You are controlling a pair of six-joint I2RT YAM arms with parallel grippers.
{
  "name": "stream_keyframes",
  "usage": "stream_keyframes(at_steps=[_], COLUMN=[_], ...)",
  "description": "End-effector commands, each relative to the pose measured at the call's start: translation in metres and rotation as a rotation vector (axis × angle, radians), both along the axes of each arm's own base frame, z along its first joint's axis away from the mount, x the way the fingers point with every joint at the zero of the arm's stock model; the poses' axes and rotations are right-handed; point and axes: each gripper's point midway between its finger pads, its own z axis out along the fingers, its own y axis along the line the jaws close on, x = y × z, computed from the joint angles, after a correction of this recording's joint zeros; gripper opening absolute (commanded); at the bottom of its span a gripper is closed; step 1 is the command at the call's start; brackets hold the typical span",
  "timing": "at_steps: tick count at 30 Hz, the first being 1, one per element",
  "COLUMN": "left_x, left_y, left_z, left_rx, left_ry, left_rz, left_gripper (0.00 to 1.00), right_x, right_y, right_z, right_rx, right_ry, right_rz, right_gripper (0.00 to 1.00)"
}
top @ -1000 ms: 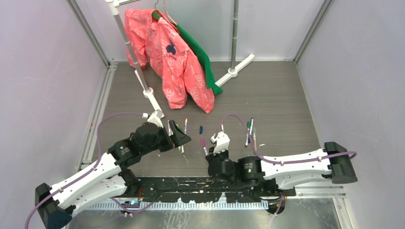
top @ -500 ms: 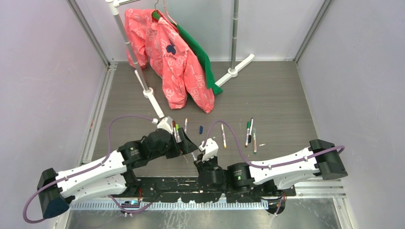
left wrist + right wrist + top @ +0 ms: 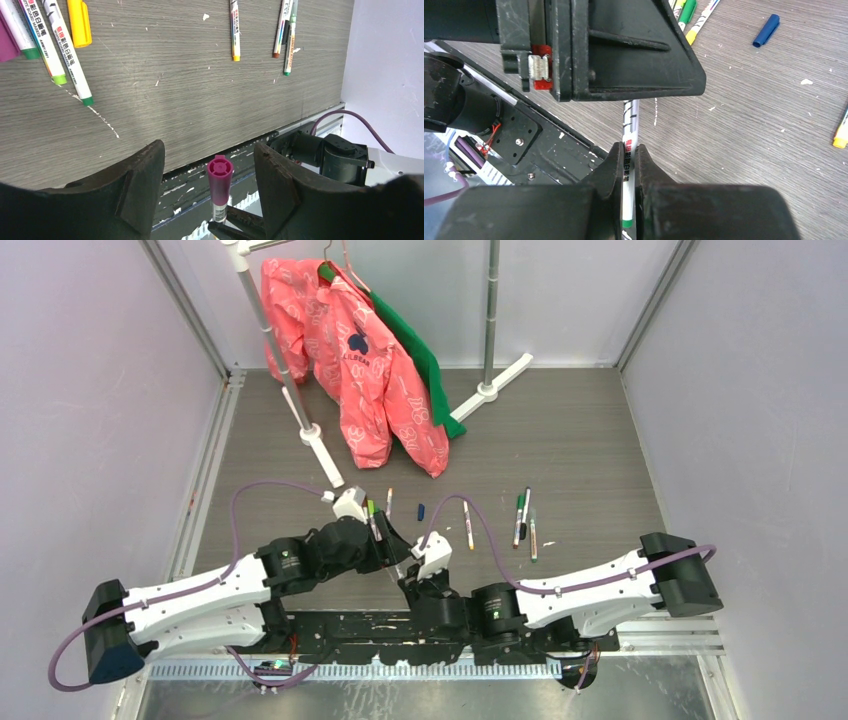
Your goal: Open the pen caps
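Pinching white pen barrel point(image 3: 630, 125) w/ R gripper point(image 3: 628, 150), jaws clamped on it. Holding L gripper point(image 3: 207, 152) w/ jaws apart, either side of magenta cap point(image 3: 220, 170) on pen's tip, not touching. Loose blue cap point(image 3: 767, 30) lying on table point(image 3: 200, 100) beyond pen.

Right claw point(image 3: 628, 152) clamped, left claw point(image 3: 208, 152) open-ish

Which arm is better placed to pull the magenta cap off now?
Left. The left gripper, open, flanks the magenta cap without touching it; the right gripper is shut on the pen barrel, steadying it.
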Motion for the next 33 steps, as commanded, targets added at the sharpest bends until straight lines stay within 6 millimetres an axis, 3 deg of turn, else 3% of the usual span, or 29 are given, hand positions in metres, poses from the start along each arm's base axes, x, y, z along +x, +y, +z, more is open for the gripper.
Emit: stream_keyframes(at_steps=[1,10,13,15,16,17,24,33], left_x=[0.012,0.015,0.015,0.014,0.013,0.013,0.015,0.035], left_y=[-0.003,0.012,0.015,0.015,0.014,0.013,0.019,0.042], left_z=[0.027,0.025,0.025,0.025,0.025,0.025,0.025,0.062], left_rx=[-0.043,-0.003,0.006,0.011,0.012,0.015,0.070,0.114], left_ry=[-0.064,-0.086,-0.094,-0.099,-0.102,-0.104,-0.107,-0.190], left_rz=[0.057,0.097,0.097,0.087,0.078,0.071,0.083,0.216], left_gripper=[0.64,0.44,0.33,0.17,0.04,0.00,0.00,0.00], right_x=[-0.004,-0.011,-0.013,-0.013,-0.013,-0.013,-0.017,-0.044], right_y=[0.013,0.020,0.021,0.021,0.021,0.021,0.016,0.002], right_z=[0.014,0.010,0.008,0.007,0.007,0.007,0.004,-0.028], right_rx=[0.087,0.082,0.085,0.083,0.082,0.083,0.073,0.012], right_ry=[0.007,0.012,0.014,0.014,0.015,0.015,0.009,-0.030], right_rz=[-0.001,0.013,0.011,0.009,0.008,0.007,0.003,-0.014], right_gripper=[0.01,0.01,0.01,0.01,0.01,0.01,0.01,0.01])
